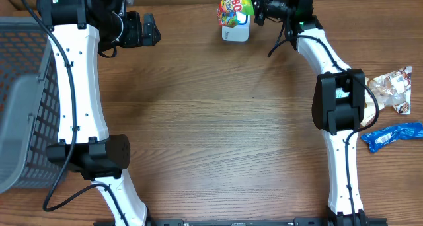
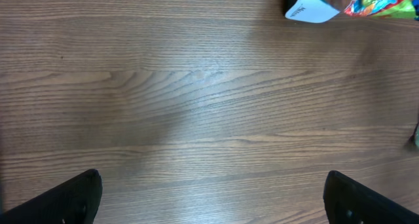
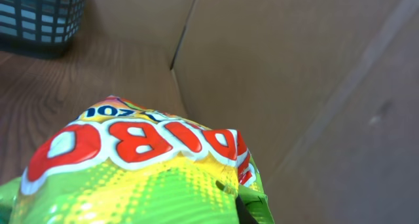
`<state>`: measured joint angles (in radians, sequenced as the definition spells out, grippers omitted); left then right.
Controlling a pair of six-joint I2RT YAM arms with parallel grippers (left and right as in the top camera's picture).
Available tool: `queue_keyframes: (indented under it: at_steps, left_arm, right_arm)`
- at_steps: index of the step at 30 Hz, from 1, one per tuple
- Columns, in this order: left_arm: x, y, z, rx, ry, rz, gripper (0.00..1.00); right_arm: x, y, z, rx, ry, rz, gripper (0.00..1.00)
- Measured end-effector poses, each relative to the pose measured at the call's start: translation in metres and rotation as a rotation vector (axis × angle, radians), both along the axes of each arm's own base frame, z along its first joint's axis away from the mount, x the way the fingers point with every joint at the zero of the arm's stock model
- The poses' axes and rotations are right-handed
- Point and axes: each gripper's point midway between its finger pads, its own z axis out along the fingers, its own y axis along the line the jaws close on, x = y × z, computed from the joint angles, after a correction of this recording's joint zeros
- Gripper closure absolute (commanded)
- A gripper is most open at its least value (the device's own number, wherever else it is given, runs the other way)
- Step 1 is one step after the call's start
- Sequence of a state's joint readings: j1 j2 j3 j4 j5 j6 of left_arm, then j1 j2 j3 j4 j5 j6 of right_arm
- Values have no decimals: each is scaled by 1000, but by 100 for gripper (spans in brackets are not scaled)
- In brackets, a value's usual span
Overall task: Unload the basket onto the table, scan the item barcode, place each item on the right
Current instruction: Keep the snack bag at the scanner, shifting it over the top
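Haribo bag is the farthest thing from the arm bases. Nearer, at 4 o'clock, lies a blue wrapper, with a crinkled snack packet just beyond it at 3 o'clock. The grey basket fills the 9 o'clock side. Farther out, at 11 o'clock, the left gripper hangs over bare wood, its fingers spread wide with nothing between them. At 12 o'clock the right gripper is clamped on the bag's 3 o'clock edge, holding it over a white scanner unit. The printed face is turned up, and the red lettering slants from 11 toward 5 o'clock. The frame edge crops the bag, so its long axis is unclear.
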<state>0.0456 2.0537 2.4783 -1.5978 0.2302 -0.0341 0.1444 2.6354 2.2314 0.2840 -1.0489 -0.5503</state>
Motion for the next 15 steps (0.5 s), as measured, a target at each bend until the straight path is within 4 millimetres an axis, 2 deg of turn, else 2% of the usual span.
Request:
queue_keyframes:
  at_steps: [3, 10, 15]
  left_arm:
    - [0, 0, 0, 0, 0, 0, 0]
    - [0, 0, 0, 0, 0, 0, 0]
    - [0, 0, 0, 0, 0, 0, 0]
  right_arm:
    - [1, 0, 6, 5, -39, -3, 96]
    - [3, -1, 6, 5, -42, -14, 96]
    - [16, -7, 13, 10, -84, -101, 96]
